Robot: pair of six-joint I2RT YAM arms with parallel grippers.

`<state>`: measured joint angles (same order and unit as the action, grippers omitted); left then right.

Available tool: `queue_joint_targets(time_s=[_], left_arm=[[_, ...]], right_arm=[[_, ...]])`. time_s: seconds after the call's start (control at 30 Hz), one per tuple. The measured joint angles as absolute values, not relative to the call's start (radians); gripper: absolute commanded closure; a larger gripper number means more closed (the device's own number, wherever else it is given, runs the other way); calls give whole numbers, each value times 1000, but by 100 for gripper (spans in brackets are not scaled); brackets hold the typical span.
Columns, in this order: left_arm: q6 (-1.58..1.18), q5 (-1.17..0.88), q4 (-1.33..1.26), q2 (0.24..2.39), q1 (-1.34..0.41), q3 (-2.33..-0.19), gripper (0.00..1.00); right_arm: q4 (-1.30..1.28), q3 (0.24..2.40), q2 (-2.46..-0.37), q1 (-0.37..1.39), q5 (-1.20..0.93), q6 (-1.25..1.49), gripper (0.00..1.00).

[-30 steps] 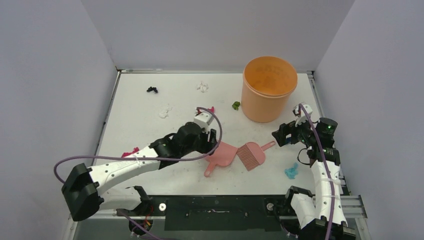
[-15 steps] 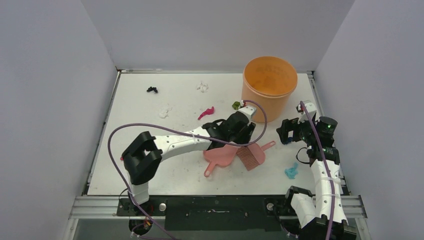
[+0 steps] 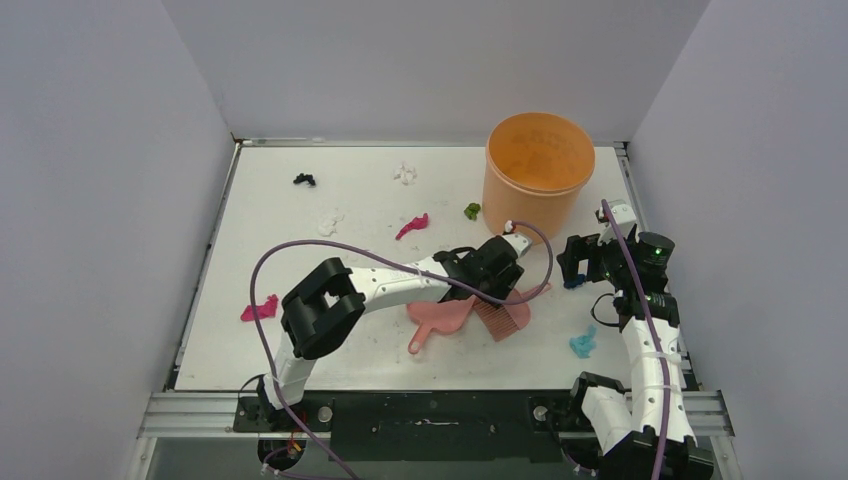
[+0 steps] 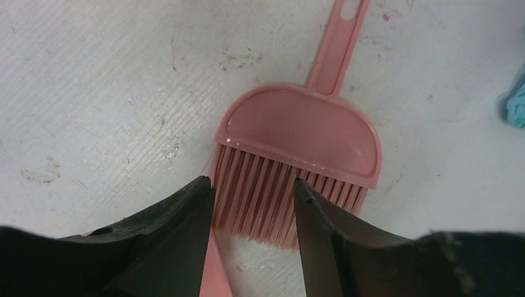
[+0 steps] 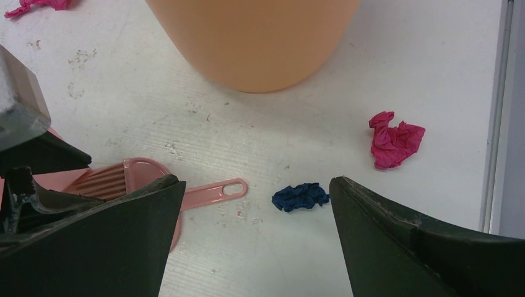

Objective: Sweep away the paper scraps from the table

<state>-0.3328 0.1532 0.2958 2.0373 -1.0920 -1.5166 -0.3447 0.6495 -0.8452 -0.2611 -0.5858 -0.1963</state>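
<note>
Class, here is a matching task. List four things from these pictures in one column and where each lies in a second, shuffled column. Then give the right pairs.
Things
1. black scrap
2. green scrap
3. light blue scrap
4. hand brush

Places
A. under the left tool, its bristles between the open fingers
B. just left of the orange bucket
C. far left part of the table
D. near right of the table, beside the right arm

Pairs: 1-C, 2-B, 3-D, 4-A
</note>
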Motion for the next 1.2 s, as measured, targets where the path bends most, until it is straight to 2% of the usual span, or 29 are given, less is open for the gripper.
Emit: queue_joint_targets(time_s=[0.33, 0.47, 0.8, 0.93, 1.07, 1.2], left_arm=[[-302, 161, 370, 2053, -1119, -1517, 48], [-286, 165, 386, 2052, -1121, -1517, 57], [-200, 161, 485, 2177, -1121, -1681, 58], [-183, 160, 504, 2206, -1120, -1689, 75], [-171, 160, 505, 2206, -1120, -1694, 100], [-171, 157, 504, 2206, -1120, -1694, 100]], right_arm=[[-345, 649, -853, -261, -582, -197, 9], [-345, 649, -860, -261, -582, -197, 9], [-345, 649, -864, -261, -583, -197, 9], [-345, 649, -864, -261, -582, -197, 9], [-345, 649, -865, -261, -582, -197, 9], [-345, 649, -871, -261, -582, -197, 9]])
